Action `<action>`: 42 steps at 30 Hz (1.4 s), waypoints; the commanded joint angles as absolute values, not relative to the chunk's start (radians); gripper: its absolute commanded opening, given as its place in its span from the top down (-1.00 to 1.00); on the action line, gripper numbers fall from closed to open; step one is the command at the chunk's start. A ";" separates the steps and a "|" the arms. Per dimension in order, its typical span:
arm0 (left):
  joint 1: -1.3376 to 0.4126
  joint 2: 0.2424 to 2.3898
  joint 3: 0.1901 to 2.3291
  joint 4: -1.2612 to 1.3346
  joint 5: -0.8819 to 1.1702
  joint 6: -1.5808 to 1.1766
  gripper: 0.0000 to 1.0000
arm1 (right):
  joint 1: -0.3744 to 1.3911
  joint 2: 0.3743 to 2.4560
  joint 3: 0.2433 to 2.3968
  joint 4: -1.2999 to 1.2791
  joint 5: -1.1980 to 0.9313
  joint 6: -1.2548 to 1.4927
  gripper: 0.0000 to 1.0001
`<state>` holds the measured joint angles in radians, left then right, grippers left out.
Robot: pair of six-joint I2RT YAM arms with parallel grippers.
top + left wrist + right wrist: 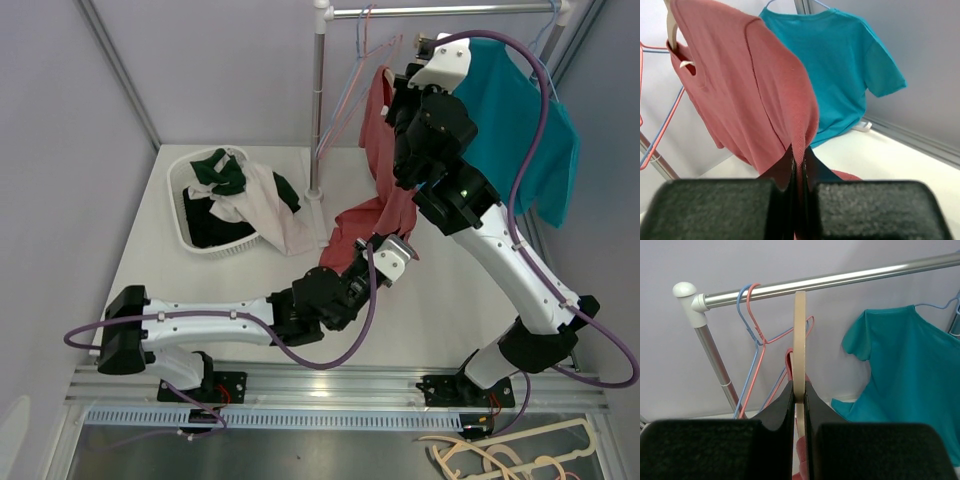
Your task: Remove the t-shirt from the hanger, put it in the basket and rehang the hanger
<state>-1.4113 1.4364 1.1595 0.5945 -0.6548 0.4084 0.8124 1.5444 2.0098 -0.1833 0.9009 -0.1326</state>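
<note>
A red t-shirt (377, 135) hangs on a cream hanger (799, 335) under the rail, one sleeve pulled down and forward toward the table. My left gripper (377, 243) is shut on the shirt's sleeve; in the left wrist view the red fabric (747, 85) runs in a taut fold into the closed fingers of that gripper (800, 161). The hanger's cream shoulder (671, 27) pokes out at the collar. My right gripper (799, 390) is shut on the hanger's hook just below the rail, and it sits high beside the shirt's collar (398, 82).
A teal t-shirt (522, 130) hangs to the right on the same rail (840, 281). Empty pink and blue wire hangers (754, 335) hang near the rack's upright pole (318, 110). A white basket (184, 222) of clothes stands at the left, cloth spilling over its side.
</note>
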 commanded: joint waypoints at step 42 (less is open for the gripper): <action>-1.747 1.172 1.164 0.546 -0.718 0.499 0.99 | 0.515 1.709 2.078 0.051 0.716 -0.035 1.00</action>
<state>-1.7168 1.2133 1.1744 0.5419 -0.7643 0.5678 0.5346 1.6974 2.0026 -0.0242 0.7345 -0.0601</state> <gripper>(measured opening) 0.015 0.090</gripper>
